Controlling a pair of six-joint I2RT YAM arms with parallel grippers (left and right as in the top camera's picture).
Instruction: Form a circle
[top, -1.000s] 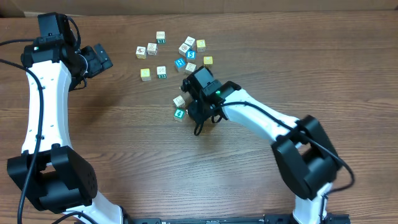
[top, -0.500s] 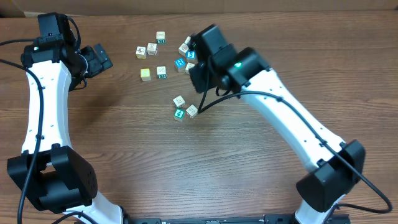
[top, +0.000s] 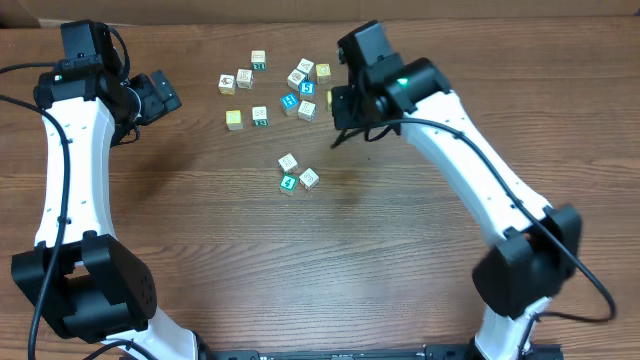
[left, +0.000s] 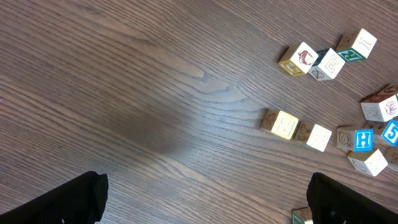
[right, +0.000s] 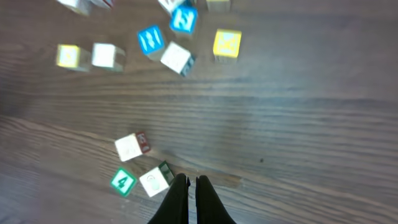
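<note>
Wooden tabletop (top: 200, 250) holds our circle (top: 298, 179) nearest us, just three cubes so far. Beyond it, our right gripper (right: 188, 198) hangs pressed together and empty. Left gripper (left: 205, 196) sits spread, aside. Fetching from the crowded far scatter (top: 270, 85), we risk knocking neighbours or breaking the circle.

On the worktop (top: 200, 250), a loose scatter of cubes (top: 260, 116) lies at the far side, spread left to right. Nearer, well apart from it, sits a small cluster (top: 288, 183) of three cubes, close together. The right end effector (right: 191, 182) hangs over the scatter's right edge. The left end effector (top: 165, 97) is left of the scatter, apart from it.
</note>
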